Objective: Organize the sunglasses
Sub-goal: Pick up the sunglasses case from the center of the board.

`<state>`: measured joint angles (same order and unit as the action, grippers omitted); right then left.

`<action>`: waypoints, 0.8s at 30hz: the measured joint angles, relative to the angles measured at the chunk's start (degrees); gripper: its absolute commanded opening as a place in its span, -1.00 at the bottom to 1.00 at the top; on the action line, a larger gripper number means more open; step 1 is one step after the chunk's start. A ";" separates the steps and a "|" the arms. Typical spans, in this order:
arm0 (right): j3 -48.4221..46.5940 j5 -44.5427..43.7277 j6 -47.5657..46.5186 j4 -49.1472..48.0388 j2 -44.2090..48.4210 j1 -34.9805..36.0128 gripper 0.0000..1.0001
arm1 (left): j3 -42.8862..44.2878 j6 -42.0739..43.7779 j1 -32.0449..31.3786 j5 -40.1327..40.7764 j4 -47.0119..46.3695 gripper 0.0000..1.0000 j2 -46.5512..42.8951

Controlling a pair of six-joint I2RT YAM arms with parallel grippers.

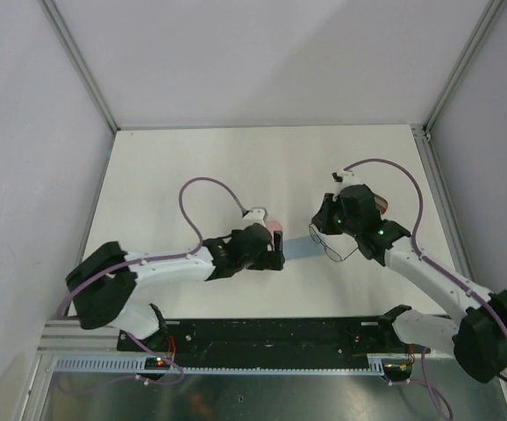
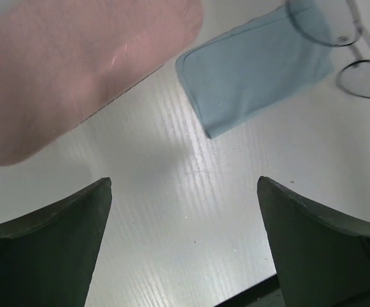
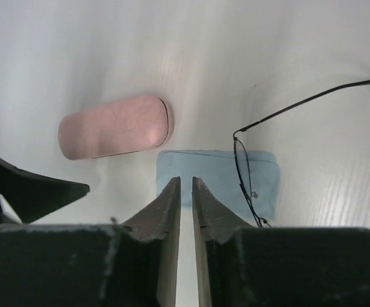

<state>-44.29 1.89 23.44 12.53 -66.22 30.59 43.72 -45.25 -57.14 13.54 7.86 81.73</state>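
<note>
One pair of sunglasses point(image 3: 300, 102), dark thin wire with rounder clear lenses, rests with its lenses on a light blue cloth point(image 3: 210, 176) and one temple arm stretched out over the table. The same sunglasses point(image 2: 364, 80) show at the upper right of the left wrist view, and in the top view the sunglasses point(image 1: 330, 248) lie just under my right wrist. My right gripper point(image 3: 186, 180) hovers over the cloth's near edge, left of the frame. Its jaws are parted by a narrow gap with nothing between them. My left gripper point(image 2: 185, 182) is wide open over bare table.
A closed pink oblong case point(image 3: 114, 126) lies left of the cloth; this case point(image 2: 76, 70) sits just beyond my left fingers. The cloth point(image 1: 299, 248) lies between the two grippers. White walls ring the table and a black rail runs along its near edge.
</note>
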 measured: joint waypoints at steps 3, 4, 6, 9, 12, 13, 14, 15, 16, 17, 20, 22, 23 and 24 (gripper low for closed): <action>1.75 -1.51 0.96 0.33 4.28 -0.94 -0.25 | 1.73 -3.65 -1.86 3.13 2.05 0.99 4.94; 2.43 -2.01 1.29 0.52 5.73 -1.25 -0.18 | 2.29 -4.76 -2.21 4.02 2.56 0.99 6.51; 3.43 -3.02 1.68 1.22 8.09 -1.66 -0.03 | 3.56 -6.45 -2.45 5.60 3.41 0.99 9.31; 4.22 -4.39 2.10 2.86 11.15 -2.05 0.04 | 6.38 -7.82 -1.79 7.48 3.80 0.99 12.70; 4.44 -5.55 2.10 4.22 13.27 -2.29 0.09 | 9.05 -8.17 0.28 8.39 3.76 0.99 15.41; 4.48 -5.86 2.10 4.68 13.84 -2.32 0.12 | 10.10 -8.24 1.53 8.59 3.76 0.99 16.37; 4.55 -6.19 2.12 5.09 14.43 -2.34 0.18 | 11.04 -8.15 2.80 8.81 3.52 0.99 17.31; 4.68 -6.51 2.14 5.51 14.99 -2.34 0.21 | 12.22 -7.85 4.42 9.01 3.34 0.99 18.36; 4.81 -6.99 2.16 5.97 15.45 -2.36 0.28 | 13.88 -7.19 6.56 9.20 3.28 0.99 19.80; 4.92 -7.45 2.14 6.34 15.72 -2.45 0.34 | 15.34 -6.64 8.35 9.25 2.99 0.99 21.14; 5.09 -8.39 2.03 6.99 15.15 -3.50 0.51 | 20.39 -4.11 13.31 9.75 2.49 0.99 25.49; 5.07 -8.02 2.08 6.86 13.51 -6.34 0.68 | 23.58 -2.16 16.39 9.90 1.88 0.99 28.20; 5.09 -7.39 2.27 6.67 12.35 -8.39 0.76 | 25.24 -0.92 17.92 9.90 1.60 0.99 29.57; 5.07 -6.49 2.56 6.27 10.84 -10.84 0.83 | 26.75 0.33 19.30 9.86 1.36 0.99 30.75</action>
<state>-39.22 -4.60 26.00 18.81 -55.37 19.75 70.48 -44.93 -37.85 23.40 9.21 112.49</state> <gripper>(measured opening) 0.818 0.995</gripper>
